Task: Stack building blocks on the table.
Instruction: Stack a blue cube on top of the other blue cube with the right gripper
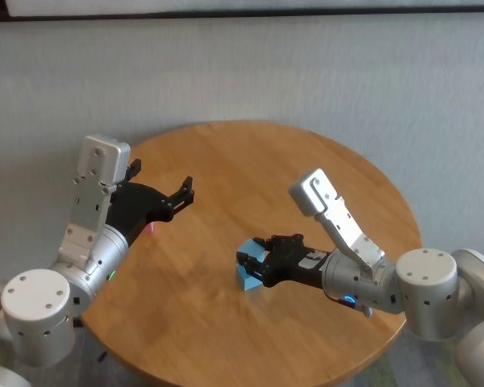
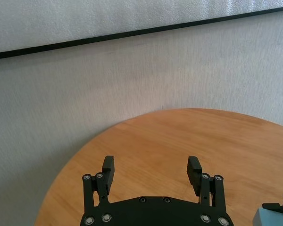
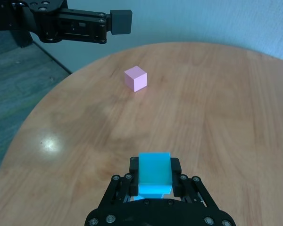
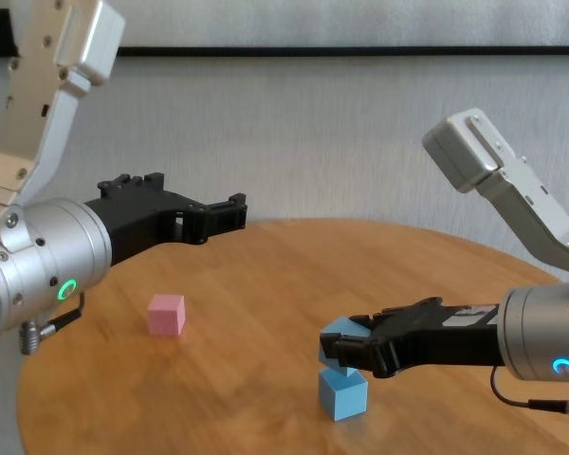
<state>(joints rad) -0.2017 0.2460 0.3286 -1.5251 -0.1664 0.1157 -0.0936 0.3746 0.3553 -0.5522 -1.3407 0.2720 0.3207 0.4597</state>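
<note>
Soft even daylight, bright glare spot on the table, faint shadow under the pink cube, focus sharp throughout

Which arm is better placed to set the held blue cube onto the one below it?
The right. Its end effector is shut on a light blue cube, just above the second blue cube. The left end effector hangs open and empty above the pink cube, off to the side.
</note>
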